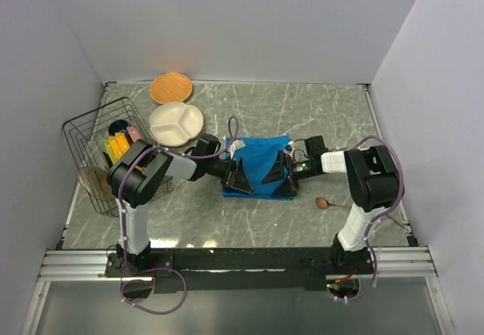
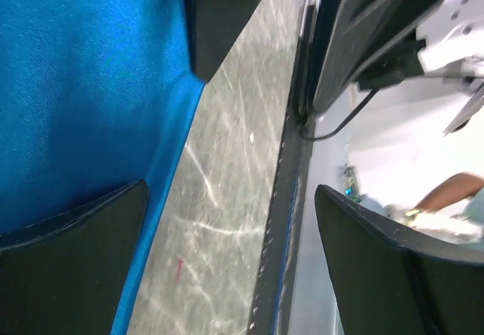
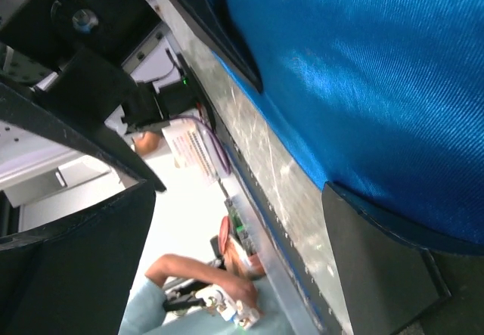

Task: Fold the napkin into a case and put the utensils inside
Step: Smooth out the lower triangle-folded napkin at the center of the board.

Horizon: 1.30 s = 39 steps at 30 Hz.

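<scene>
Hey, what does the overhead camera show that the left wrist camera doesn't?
Only overhead: the wooden spoon right of the napkin, the white divided plate, orange plate and wire basket. Only the left wrist: the left gripper up close, open, one finger over the cloth's edge, and a person's arm beyond the table. Both: the blue napkin and marbled table.

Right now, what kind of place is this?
Probably a robotics lab test cell: left arm and right arm bolted to a rail, plain white walls boxing the table, staged napkin and wire basket.
</scene>
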Available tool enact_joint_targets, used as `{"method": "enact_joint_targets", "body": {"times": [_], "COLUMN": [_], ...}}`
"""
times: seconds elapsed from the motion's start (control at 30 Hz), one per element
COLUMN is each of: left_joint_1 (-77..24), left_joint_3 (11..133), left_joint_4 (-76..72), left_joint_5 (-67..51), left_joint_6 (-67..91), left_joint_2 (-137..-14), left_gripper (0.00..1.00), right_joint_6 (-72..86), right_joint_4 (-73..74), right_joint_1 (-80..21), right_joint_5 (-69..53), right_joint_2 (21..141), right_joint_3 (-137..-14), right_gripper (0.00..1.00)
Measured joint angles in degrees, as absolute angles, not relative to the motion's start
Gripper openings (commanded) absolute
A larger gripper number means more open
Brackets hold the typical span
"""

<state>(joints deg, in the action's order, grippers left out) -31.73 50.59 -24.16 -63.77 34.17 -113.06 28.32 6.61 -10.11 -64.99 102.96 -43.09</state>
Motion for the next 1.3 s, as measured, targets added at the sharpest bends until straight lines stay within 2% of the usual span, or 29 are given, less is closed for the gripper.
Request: {"method": "enact_joint_targets", "body": {"times": [0.13,0.27,0.43,0.6,0.77,0.97,1.07,1.13,1.17,1.3], "left_joint_1": [-32.7,-35.3,-36.3,-35.9,-34.7,-32.6,-31.5,-31.0,-30.9,-31.1], "left_joint_3": [52.3,55.0,57.6,60.5,61.0,61.7,62.4,62.6,62.7,63.8], "left_joint_4": [-15.0,-7.7,-0.9,4.9,7.4,10.4,12.3,13.8,14.3,15.8], "left_joint_5": [-64.0,-63.7,-63.2,-62.7,-63.2,-64.2,-64.4,-64.4,-64.4,-63.3], "left_joint_6": [24.4,16.6,9.8,3.9,1.3,-0.4,-1.8,-2.7,-3.0,-2.6], "left_joint_2": [-111.2,-110.6,-110.6,-110.8,-111.9,-112.3,-112.4,-112.4,-112.4,-112.2], "left_gripper": [0.99,0.99,0.99,0.99,0.99,0.99,0.99,0.99,0.99,0.99], "right_joint_6": [25.7,24.8,27.5,32.0,37.0,39.5,38.8,37.6,36.7,32.4], "right_joint_4": [15.0,20.5,16.7,11.1,5.7,4.9,5.7,6.0,7.0,12.9], "right_joint_1": [-8.8,-6.3,-4.5,-4.2,-3.9,-1.4,-0.4,-0.2,-0.4,-2.4], "right_joint_5": [-65.6,-65.9,-65.6,-64.0,-61.4,-58.5,-58.5,-59.0,-59.2,-59.9], "right_joint_2": [102.0,100.5,100.8,108.9,118.1,123.0,122.5,121.9,121.5,120.2], "right_joint_3": [-46.8,-56.8,-66.6,-73.0,-75.1,-74.9,-74.0,-72.8,-72.2,-72.2], "right_gripper": [1.0,1.0,1.0,1.0,1.0,1.0,0.95,0.89,0.82,0.75]}}
